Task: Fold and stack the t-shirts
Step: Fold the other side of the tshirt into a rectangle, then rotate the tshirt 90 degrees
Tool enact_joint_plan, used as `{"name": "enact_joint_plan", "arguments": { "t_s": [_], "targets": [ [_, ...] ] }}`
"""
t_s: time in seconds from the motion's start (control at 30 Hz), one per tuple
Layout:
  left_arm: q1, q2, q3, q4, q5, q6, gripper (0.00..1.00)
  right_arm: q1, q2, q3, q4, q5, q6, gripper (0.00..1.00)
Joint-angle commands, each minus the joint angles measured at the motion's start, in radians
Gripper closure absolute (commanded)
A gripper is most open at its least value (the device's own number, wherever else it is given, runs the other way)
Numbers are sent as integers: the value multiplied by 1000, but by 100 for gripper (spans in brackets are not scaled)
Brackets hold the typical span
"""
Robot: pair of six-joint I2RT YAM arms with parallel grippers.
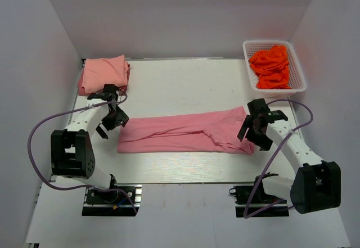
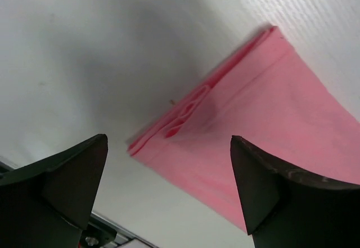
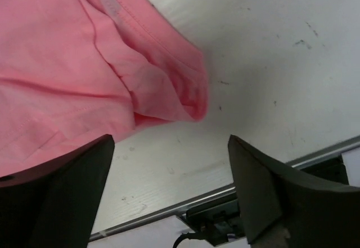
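A rose pink t-shirt lies folded into a long band across the middle of the table. Its left end shows in the left wrist view, its right end with a sleeve in the right wrist view. A paler salmon pink t-shirt lies folded at the back left corner. My left gripper is open and empty, just off the band's left end. My right gripper is open and empty, above the band's right end.
A white mesh basket at the back right holds orange cloth. White walls stand close on three sides. The table's front edge with a metal rail runs some way in front of the right gripper.
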Motion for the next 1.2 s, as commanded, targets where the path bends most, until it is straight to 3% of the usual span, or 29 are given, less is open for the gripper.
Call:
{"name": "enact_joint_plan", "arguments": {
  "t_s": [0.0, 0.13, 0.23, 0.27, 0.4, 0.73, 0.93, 1.07, 1.17],
  "targets": [
    [7, -72, 91, -149, -71, -39, 0, -7, -12, 66, -67, 91, 12, 10],
    [-4, -95, 154, -114, 16, -27, 0, -5, -16, 182, 2, 26, -66, 10],
    [-13, -118, 116, 28, 162, 27, 0, -1, -41, 163, 167, -170, -163, 10],
    [-13, -118, 107, 91, 189, 27, 0, 2, -50, 150, 233, -318, -162, 10],
    [-13, -69, 96, 209, 321, 47, 0, 2, -3, 95, 387, -474, -123, 10],
    [-44, 115, -57, 260, 349, 47, 0, -4, 215, -15, 399, -439, -77, 10],
    [-56, 189, -89, 142, 306, 38, 0, -4, 400, -2, 395, -407, -62, 10],
    [-119, 138, -102, -23, 222, 27, 0, -5, 593, 154, 376, -332, -67, 10],
    [-153, 129, -146, -111, 222, -3, 0, -4, 755, 383, 388, -303, -68, 10]
  ]
}}
